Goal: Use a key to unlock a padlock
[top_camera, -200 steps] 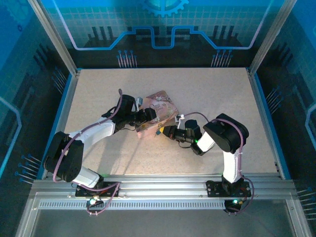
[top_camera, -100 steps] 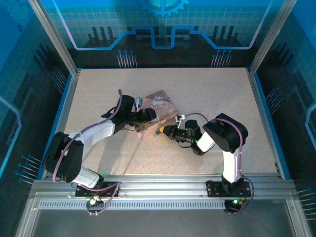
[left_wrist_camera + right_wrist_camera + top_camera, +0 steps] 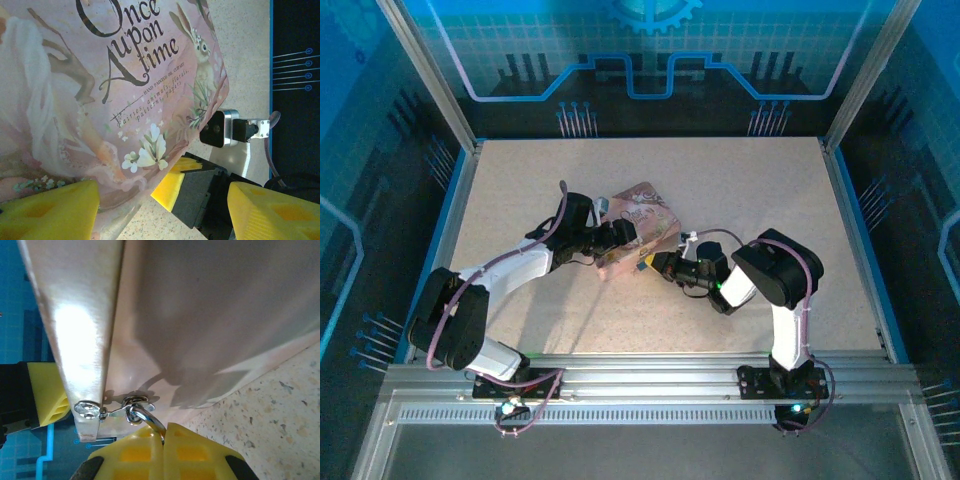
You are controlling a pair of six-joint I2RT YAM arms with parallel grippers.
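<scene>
Right end effector slightly closer to the pink tin

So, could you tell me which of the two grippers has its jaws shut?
The right gripper: its yellow jaws are pressed together on a thin metal loop at the edge of the pink tin, whereas the left gripper has its jaws wide apart.

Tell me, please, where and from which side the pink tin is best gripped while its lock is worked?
Grip the tin across its shallow depth at the edge nearest the left arm, coming from the left. Its lid looks too broad to span, the walls are narrow, and the right hand is shut at the clasp on the other side, which should stay free.
</scene>
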